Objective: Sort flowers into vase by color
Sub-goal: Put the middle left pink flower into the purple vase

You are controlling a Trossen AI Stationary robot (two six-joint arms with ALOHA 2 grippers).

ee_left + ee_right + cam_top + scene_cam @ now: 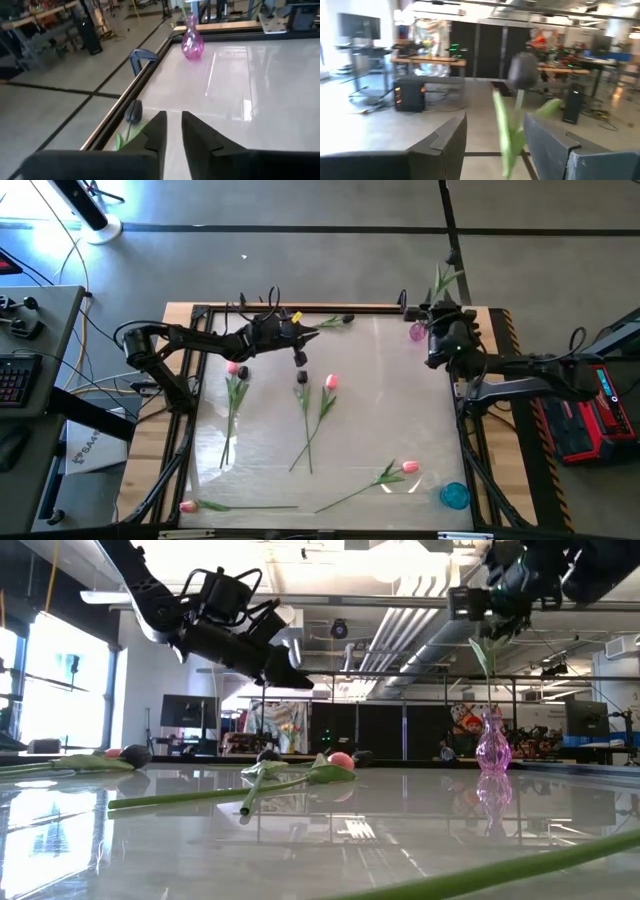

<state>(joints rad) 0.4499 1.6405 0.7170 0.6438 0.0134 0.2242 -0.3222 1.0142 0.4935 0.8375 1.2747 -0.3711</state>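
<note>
1. Over the far left part of the tabletop (350,420), the left pincer (300,358) hangs above the surface with its fingers (159,131) close together, a narrow gap between them and nothing held.
2. Just beyond it, near the far edge, lies a dark tulip (345,319).
3. Below the left pincer, four more flowers lie flat, heads toward the far side: a pink one and a dark one on the left, a dark one (301,378) in the middle and another pink one (331,381) beside it, the last two with stems crossing.
4. Along the near edge lie two pink tulips, one at the left corner (189,506) and one toward the right (409,467).
5. A blue vase (454,496) stands near the right front corner.
6. At the far right, a pink vase (417,332) stands upright.
7. Just beside and above it, the right pincer (437,315) is part open around a dark tulip (522,70), which stands in the vase.
</note>
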